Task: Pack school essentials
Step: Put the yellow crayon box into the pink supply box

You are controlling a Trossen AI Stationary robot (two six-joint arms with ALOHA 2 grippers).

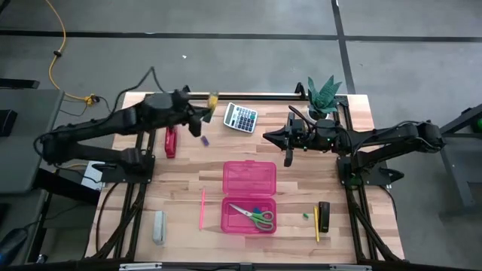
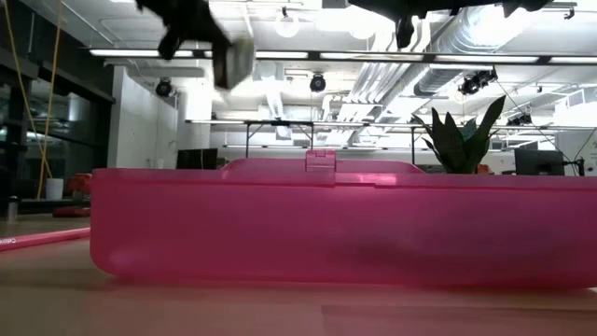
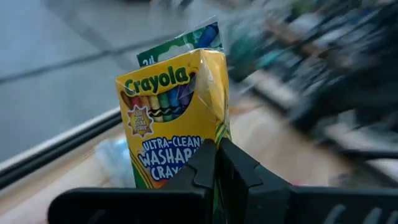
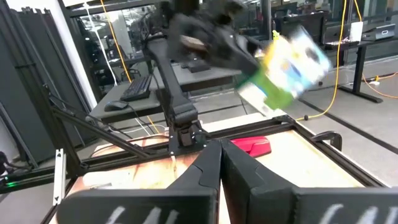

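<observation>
Pinching the yellow-green crayon box (image 3: 177, 118) by its lower edge, the left gripper (image 1: 208, 107) holds it clear of the table near the far edge, just beside the calculator (image 1: 241, 117) — in its wrist view the two dark fingers (image 3: 239, 171) are pressed tight on the carton. The right gripper (image 1: 288, 156) hangs over the middle right of the table with its fingers pressed together and nothing between them, near the potted plant (image 1: 324, 94). Nearer the front, the pink case (image 1: 249, 181) lies open on the wooden table (image 1: 181, 196); the green-handled scissors (image 1: 254, 215) rest in its front half beside a small blue eraser (image 1: 256, 209). A pink pencil (image 1: 202, 208) lies just left of the case, a yellow pencil (image 1: 315, 223) well to its right with a tiny green eraser (image 1: 306, 215) beside it — and a red stapler (image 1: 171, 141) sits under the left arm.
</observation>
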